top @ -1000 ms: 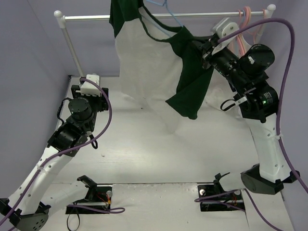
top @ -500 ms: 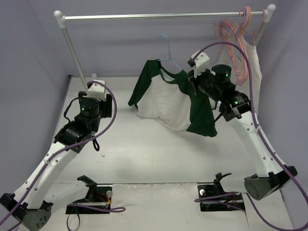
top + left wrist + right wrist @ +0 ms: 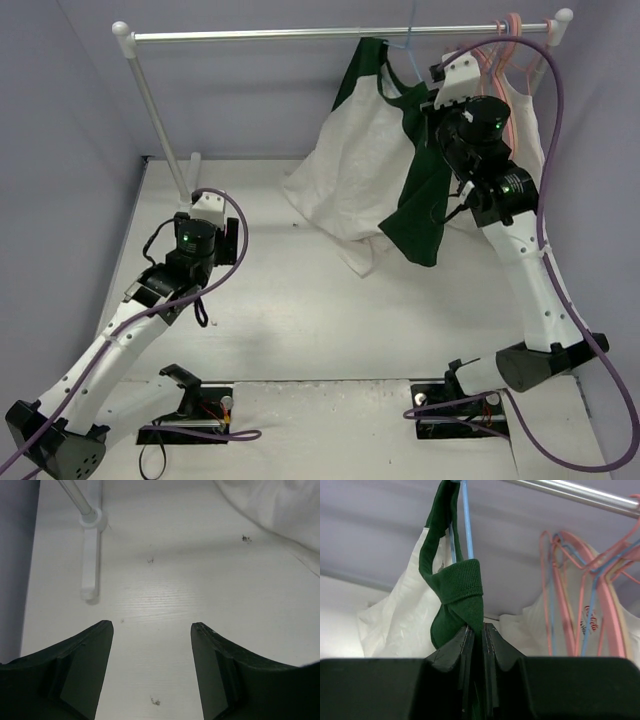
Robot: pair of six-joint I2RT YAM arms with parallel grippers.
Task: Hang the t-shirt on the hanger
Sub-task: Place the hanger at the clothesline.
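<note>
t-shirt (image 3: 350, 170) on hanger (image 3: 466, 520), below rail (image 3: 250, 35), trailing onto table (image 3: 300, 300) | other hangers (image 3: 512, 45) right of it (same rail)

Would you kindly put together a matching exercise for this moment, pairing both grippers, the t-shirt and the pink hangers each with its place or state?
Column one:
1. left gripper
2. right gripper
3. t-shirt
4. pink hangers

Column two:
A. hooked at the right end of the rail
B. open, holding nothing, above the table
C. draped on the light-blue hanger, up by the rail
D. shut on dark green fabric

Pairs: 1-B, 2-D, 3-C, 4-A
</note>
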